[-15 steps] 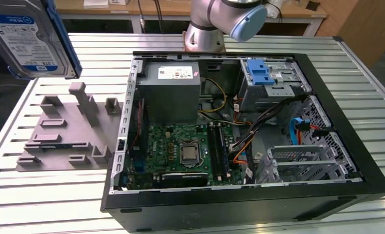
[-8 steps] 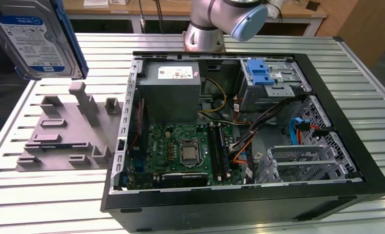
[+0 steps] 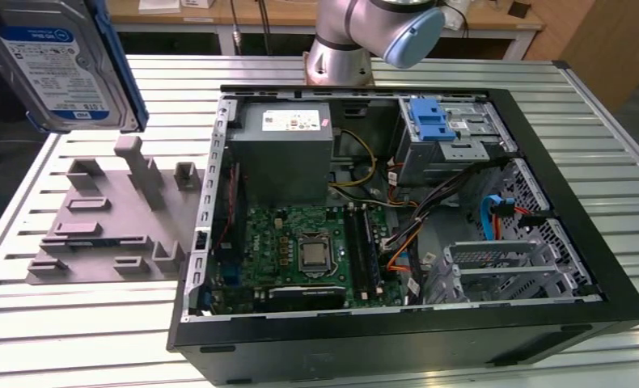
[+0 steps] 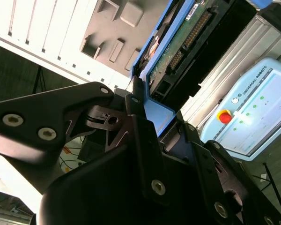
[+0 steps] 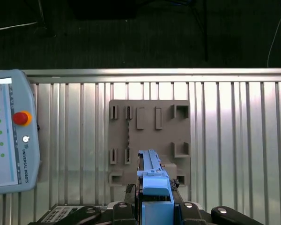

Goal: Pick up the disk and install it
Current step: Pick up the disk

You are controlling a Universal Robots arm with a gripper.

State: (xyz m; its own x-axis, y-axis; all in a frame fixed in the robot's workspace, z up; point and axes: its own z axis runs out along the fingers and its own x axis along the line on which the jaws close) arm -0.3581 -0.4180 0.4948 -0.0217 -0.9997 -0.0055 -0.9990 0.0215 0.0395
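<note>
Pincer (image 5: 155, 199) pinches one disk (image 3: 66, 73) above one grey plate (image 3: 93, 242) beside one computer case (image 3: 406, 323).

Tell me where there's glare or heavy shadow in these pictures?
First wrist view: the table gleams in streaks, floor beyond nearly black. Second wrist view: its slats wash out white. Exterior view: even light on the disk, shade deep inside the case.

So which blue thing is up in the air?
The disk, held by the tool. The blue latch and blue cable sit inside the case.
</note>
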